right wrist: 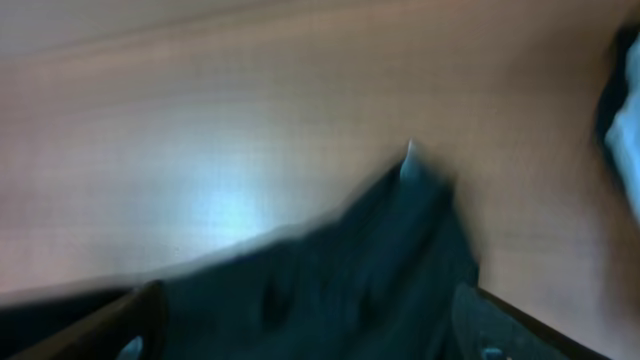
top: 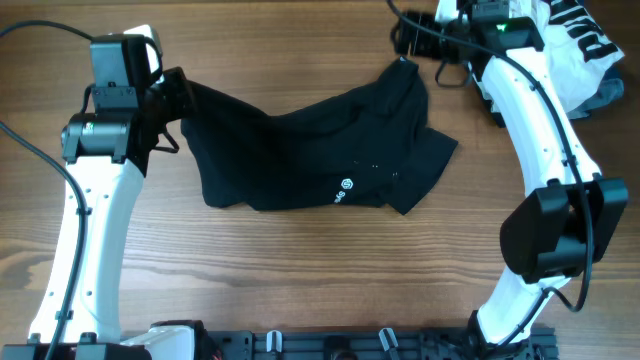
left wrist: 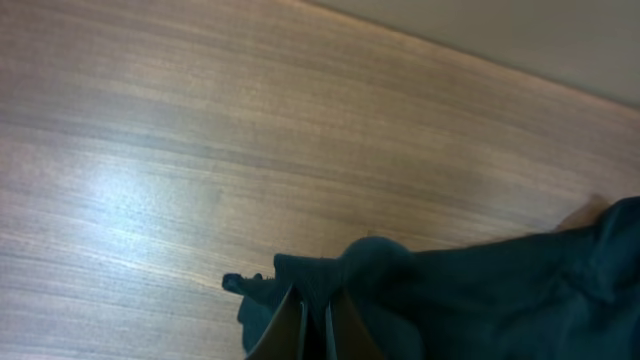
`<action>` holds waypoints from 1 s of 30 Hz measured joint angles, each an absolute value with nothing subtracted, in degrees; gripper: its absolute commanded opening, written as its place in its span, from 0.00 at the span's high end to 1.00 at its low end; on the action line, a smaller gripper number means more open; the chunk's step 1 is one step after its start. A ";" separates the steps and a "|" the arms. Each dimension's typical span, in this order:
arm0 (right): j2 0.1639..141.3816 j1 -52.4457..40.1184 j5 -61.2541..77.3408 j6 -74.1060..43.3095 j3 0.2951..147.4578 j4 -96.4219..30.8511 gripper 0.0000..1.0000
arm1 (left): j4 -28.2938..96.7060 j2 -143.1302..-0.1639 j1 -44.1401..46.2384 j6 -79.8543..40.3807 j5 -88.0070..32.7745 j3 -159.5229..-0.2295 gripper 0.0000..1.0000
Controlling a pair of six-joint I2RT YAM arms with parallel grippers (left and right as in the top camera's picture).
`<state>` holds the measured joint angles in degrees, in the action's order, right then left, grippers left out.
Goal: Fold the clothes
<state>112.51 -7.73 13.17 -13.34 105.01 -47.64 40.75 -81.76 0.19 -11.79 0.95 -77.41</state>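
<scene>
Well, the black garment [top: 300, 145] lies rumpled across the middle of the wooden table [top: 300, 270]. Its long axis runs roughly from 9 o'clock to 3 o'clock, dipping a little toward the 3 o'clock end. One corner peaks up toward 1 o'clock, and a flap sticks out toward 3 o'clock. The small white logo [top: 345, 186] sits close to the hem on the 6 o'clock side.

At the 9 o'clock end the left gripper [top: 178, 100] is clenched on the cloth. Its wrist camera shows the two fingers pressed together with a pinch of black fabric bunched between them, and the edge there is lifted off the wood. Up at 1 o'clock the right gripper [top: 408, 45] is just beside the peaked corner. From its blurred wrist camera the fingers [right wrist: 135, 320] stand wide apart with the fabric lying loose between them, so it has let go.

For room, bare wood runs along the whole 6 o'clock side between the hem and the black rail [top: 350, 345] at the table's near edge. More bare wood shows at 12 o'clock between the two grippers. The 2 o'clock corner is crowded by a heap of clothes [top: 580, 45], and the right arm [top: 540, 120] crosses just beside the flap.
</scene>
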 measured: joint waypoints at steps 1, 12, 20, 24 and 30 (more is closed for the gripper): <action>112.51 -7.77 14.00 -13.17 105.03 -51.27 0.04 | 40.36 -81.76 0.19 -11.62 0.97 -77.41 0.96; 112.46 -9.98 15.42 -11.92 97.36 -67.79 0.09 | 35.86 -81.76 -0.16 -11.18 5.21 -77.41 0.96; 112.49 -9.93 15.40 -15.16 80.60 -62.72 0.19 | 36.10 -82.13 -1.80 -11.18 6.13 -77.41 0.96; 112.49 -9.93 15.42 -16.60 77.10 -62.06 0.20 | 36.21 -83.40 -2.26 -11.18 6.15 -77.41 0.96; 112.49 -10.46 15.64 -17.45 75.16 -59.48 0.68 | 37.45 -83.96 -2.33 -11.18 6.17 -77.41 0.96</action>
<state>112.49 -10.46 15.64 -17.45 75.16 -59.48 37.45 -83.96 -2.33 -11.18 6.17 -77.41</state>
